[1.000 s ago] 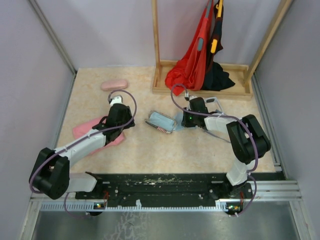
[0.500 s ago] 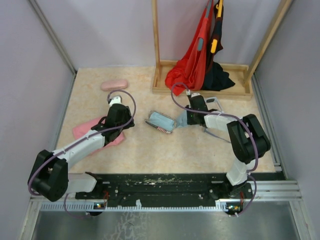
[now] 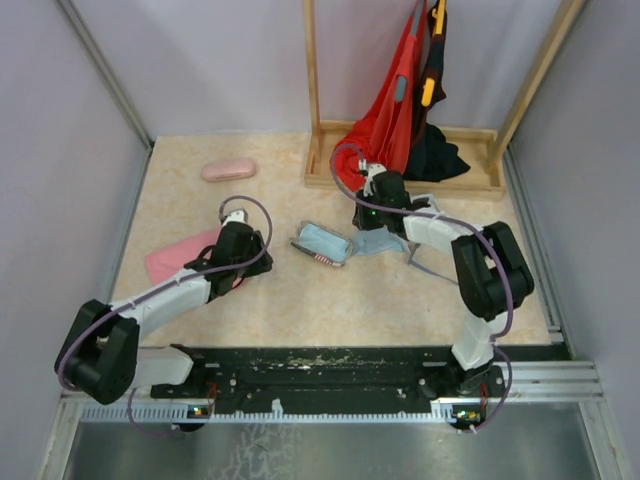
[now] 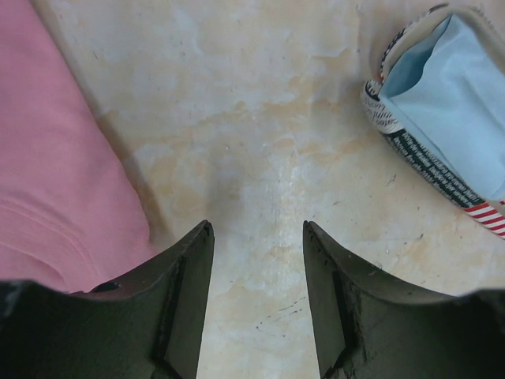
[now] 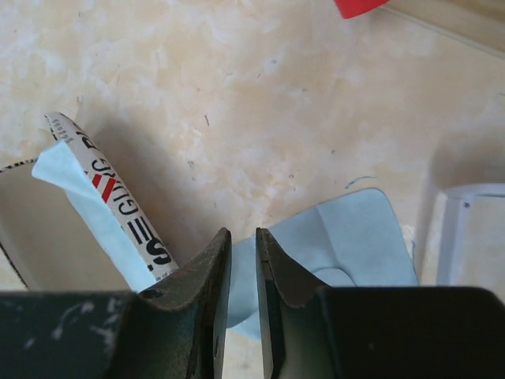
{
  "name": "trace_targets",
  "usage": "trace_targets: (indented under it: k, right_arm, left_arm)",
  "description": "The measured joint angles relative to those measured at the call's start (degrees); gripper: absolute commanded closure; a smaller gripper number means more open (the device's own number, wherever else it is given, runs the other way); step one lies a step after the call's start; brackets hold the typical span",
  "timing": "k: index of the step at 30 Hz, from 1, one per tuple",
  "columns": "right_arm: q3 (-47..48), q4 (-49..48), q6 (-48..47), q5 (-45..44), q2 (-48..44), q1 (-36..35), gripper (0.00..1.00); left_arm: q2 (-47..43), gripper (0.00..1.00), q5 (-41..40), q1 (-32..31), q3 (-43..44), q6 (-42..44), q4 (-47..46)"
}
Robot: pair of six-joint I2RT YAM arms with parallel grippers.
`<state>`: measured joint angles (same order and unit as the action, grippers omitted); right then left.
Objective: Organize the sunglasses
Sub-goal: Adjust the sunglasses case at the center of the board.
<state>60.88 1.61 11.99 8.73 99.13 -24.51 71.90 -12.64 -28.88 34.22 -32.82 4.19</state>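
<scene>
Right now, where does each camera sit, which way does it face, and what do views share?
Top: above, behind the bases, looking down on the table; both arms show.
Left wrist: looks down past the open left gripper at a pink cloth and a case.
Right wrist: looks down past the barely parted right gripper at a blue cloth.
Shared: the case, in all three.

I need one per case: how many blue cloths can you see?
2. One cloth lies in the open case; the second cloth lies beside it, by the right gripper. Others may be hidden.
</scene>
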Motion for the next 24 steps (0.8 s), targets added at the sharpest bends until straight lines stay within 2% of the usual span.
trace_targets:
  k: [7, 24]
  right_arm:
    - [4.3, 3.4, -3.1, 3.5, 6.4, -1.5, 0.81]
    - [5.9, 7.2, -6.7, 8.3, 7.1, -5.6, 0.81]
  left_arm:
    - [3.7, 0.44, 1.8, -0.3, -0.5, -0.8, -0.6]
    - [4.1, 0.42, -0.7, -0.3, -0.5, -0.1, -0.7]
